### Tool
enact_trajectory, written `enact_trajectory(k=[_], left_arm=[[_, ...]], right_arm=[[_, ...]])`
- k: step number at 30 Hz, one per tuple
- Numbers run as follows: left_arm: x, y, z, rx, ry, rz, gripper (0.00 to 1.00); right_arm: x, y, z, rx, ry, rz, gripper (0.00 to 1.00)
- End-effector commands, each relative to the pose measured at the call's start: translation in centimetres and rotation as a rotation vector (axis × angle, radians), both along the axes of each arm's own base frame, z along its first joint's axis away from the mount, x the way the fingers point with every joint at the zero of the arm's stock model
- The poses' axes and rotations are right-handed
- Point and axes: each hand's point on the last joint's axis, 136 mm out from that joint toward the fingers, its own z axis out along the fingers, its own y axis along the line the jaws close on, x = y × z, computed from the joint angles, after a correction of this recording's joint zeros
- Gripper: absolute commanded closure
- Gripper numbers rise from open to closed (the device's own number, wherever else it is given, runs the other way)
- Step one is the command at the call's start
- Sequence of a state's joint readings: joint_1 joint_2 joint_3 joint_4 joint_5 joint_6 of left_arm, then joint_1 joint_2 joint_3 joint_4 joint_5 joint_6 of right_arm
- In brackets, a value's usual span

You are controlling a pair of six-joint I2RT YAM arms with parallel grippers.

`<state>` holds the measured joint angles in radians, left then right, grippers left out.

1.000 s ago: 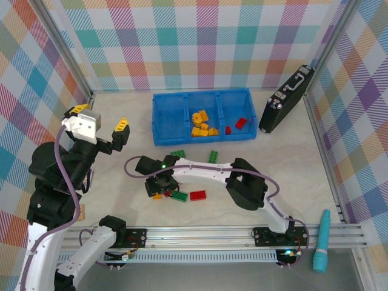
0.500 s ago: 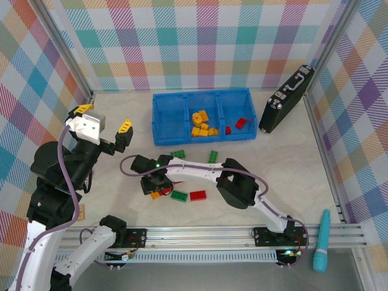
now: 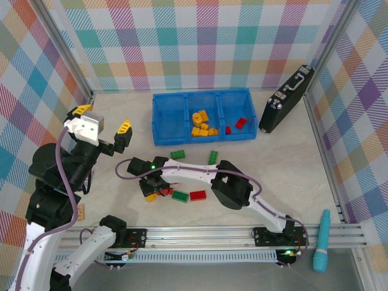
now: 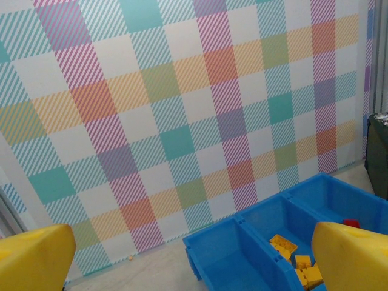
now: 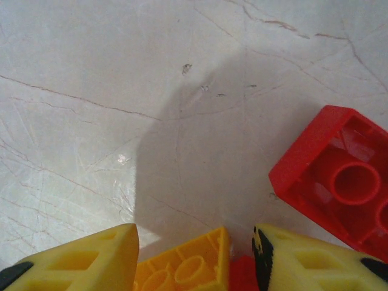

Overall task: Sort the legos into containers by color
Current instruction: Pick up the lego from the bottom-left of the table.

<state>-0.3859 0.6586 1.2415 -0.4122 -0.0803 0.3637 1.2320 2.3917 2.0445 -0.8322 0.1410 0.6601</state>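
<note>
While the right gripper (image 3: 151,185) sits low on the pale marbled table (image 3: 291,163), its yellow fingers (image 5: 85,260) stand part-way apart on either side of a small yellow-orange plastic brick (image 5: 182,270). The brick meets the left-hand finger in the wrist view. A sliver of red shows between it and the other finger, so I cannot tell whether the pads are actually pressing it. An upturned red brick (image 5: 339,176), hollow side showing, lies just beside this on the right of that view.

Left gripper (image 3: 101,119) is raised over the left side of the table, jaws wide apart with nothing between them.

Rectangular blue plastic bin (image 3: 200,94) with three side-by-side compartments stands at the far side of the table.
- Middle compartment: heap of yellow-orange bricks (image 3: 200,124).
- Right compartment: a few red pieces (image 3: 240,123).

Loose on the table between bin and arms:
- First green brick (image 3: 177,154) and second green brick (image 3: 213,157), on the bin side of the right arm.
- Third green brick (image 3: 179,195), just beside a flat red plate (image 3: 198,195) and close to the right gripper.

Black hard case (image 3: 285,100) leans at the right wall. Teal cylindrical tool (image 3: 321,241) lies by the near rail — well apart from the bricks.
</note>
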Motion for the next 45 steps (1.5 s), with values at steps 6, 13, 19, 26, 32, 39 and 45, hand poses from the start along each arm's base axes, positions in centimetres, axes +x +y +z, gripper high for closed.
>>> enact_trajectory(k=[6, 13, 19, 26, 32, 39, 45], left_arm=[[-0.8, 0.2, 1.0, -0.015, -0.047, -0.003, 0.0], [-1.0, 0.2, 1.2, -0.019, -0.053, -0.007, 0.0], [-1.1, 0.3, 1.2, -0.019, -0.057, -0.002, 0.0], [-1.1, 0.5, 1.1, -0.019, -0.06, 0.005, 0.0], [-0.9, 0.6, 1.0, -0.01, -0.06, 0.017, 0.0], [-0.5, 0.7, 0.7, 0.002, -0.056, 0.034, 0.0], [0.2, 0.7, 0.2, 0.018, -0.044, 0.05, 0.0]], right_arm=[[-3.3, -1.4, -0.6, -0.05, 0.119, -0.003, 0.46], [-5.3, -2.5, -0.5, -0.073, 0.162, -0.043, 0.42], [-5.7, -2.4, -0.8, -0.084, 0.169, -0.038, 0.49], [-4.9, -3.0, -0.4, -0.106, 0.117, -0.032, 0.65], [-2.7, -3.7, 2.9, -0.081, 0.03, -0.015, 0.72], [2.8, -7.5, 11.5, -0.036, -0.149, -0.032, 0.73], [10.4, -14.0, 18.0, -0.026, -0.319, -0.125, 0.73]])
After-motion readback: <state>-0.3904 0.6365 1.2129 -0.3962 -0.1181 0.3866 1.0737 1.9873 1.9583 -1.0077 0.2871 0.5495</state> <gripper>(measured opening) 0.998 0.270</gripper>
